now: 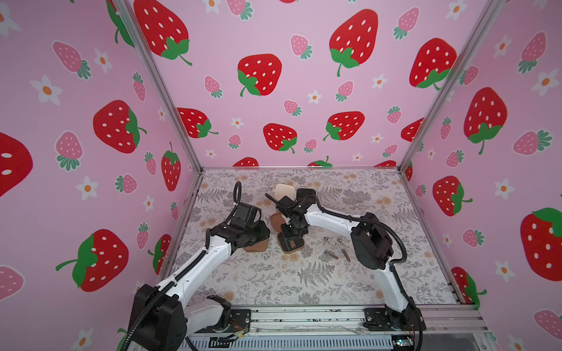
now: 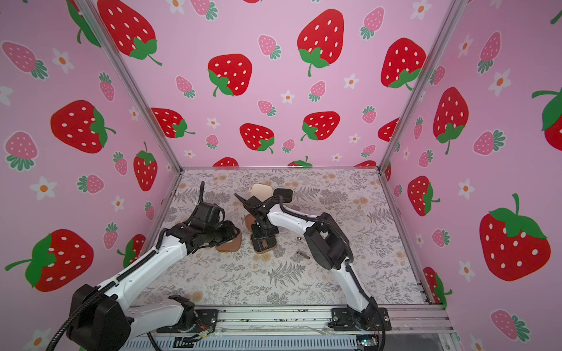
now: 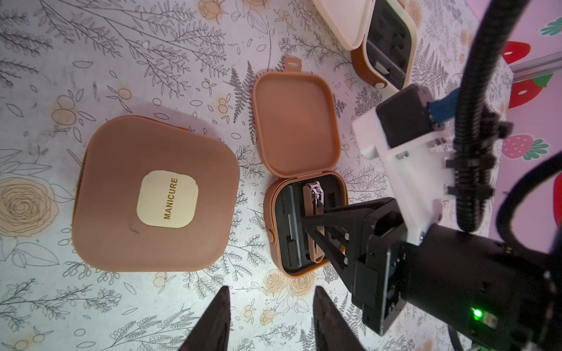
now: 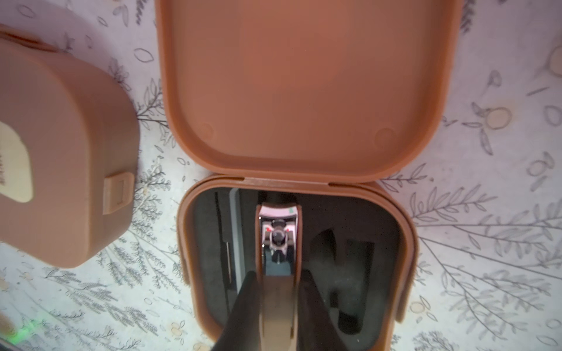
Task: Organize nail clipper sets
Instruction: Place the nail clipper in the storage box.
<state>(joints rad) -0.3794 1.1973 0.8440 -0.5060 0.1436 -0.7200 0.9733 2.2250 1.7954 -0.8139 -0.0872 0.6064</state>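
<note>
Top views: floral-print tabletop (image 1: 304, 282) boxed by pink strawberry walls (image 1: 304, 76).
Slim metal tools (image 1: 331, 254) lie loose on its matte surface. Left gripper (image 3: 270, 304) hangs parted near the closed rounded-square brown case (image 3: 155, 194); right gripper (image 4: 278, 282) clamps the shiny nail clipper (image 4: 278, 240) in the black slotted bed of the open brown case (image 4: 409, 243). Beyond, the cream case (image 3: 343, 18) lies open.

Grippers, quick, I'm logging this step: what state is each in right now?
Left gripper: open, holding nothing.
Right gripper: closed on the nail clipper in the open brown case.
</note>
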